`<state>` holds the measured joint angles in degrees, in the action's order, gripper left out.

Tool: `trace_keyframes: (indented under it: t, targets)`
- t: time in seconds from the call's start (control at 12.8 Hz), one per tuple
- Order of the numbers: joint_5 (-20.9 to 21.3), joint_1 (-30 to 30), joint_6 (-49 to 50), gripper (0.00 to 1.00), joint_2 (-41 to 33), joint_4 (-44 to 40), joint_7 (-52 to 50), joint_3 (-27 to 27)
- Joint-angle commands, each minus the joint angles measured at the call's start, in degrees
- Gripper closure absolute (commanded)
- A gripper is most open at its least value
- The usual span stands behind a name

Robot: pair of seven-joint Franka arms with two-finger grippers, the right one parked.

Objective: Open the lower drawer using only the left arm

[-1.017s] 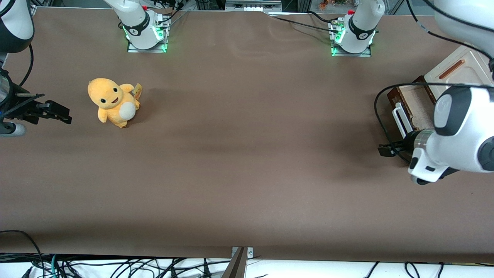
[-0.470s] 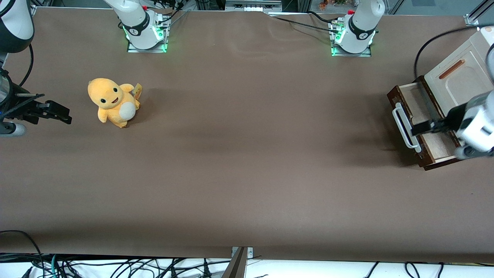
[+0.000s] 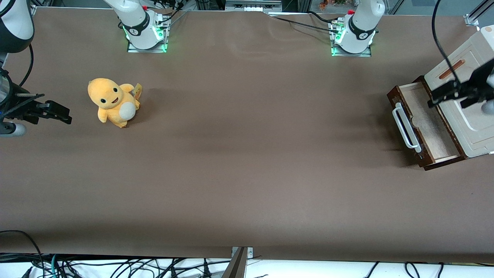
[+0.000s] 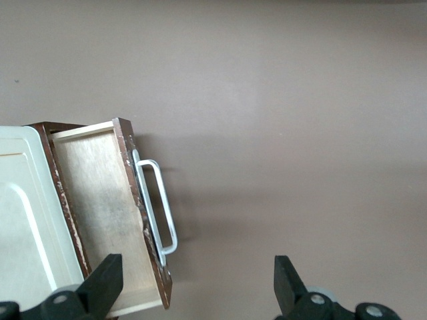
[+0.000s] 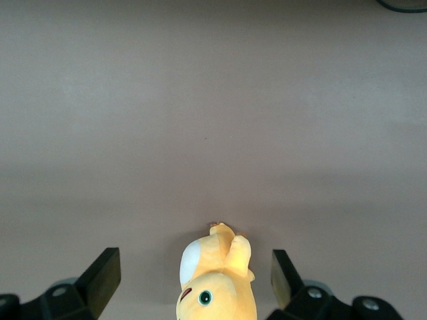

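Brown table [image 3: 247, 154] carries cabinet [image 3: 472, 116] and plush toy [image 3: 114, 102].

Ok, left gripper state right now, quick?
Left gripper: open, holding nothing, raised above the pulled-out lower drawer, clear of its handle.

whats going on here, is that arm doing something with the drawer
The left arm's gripper hangs above the open lower drawer, jaws open and holding nothing. The drawer is pulled out of the cream-white cabinet at the working arm's end of the table, its pale inside showing bare and its white bar handle untouched by the gripper. So the opening looks done. An orange plush toy sits toward the parked arm's end.
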<state>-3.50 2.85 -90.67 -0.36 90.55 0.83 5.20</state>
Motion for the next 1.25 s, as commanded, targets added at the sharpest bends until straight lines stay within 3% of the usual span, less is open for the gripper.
trace_keyframes:
  t: [0.0,0.47,1.17]
  targets:
    - [-0.4,0.9,2.5,0.0,-2.5,2.7,1.4,-0.1]
    - [2.1,0.4,2.8,0.0,-1.8,2.7,1.7,0.0]
    - [2.1,-0.1,2.8,0.0,0.1,2.4,1.6,-0.1]
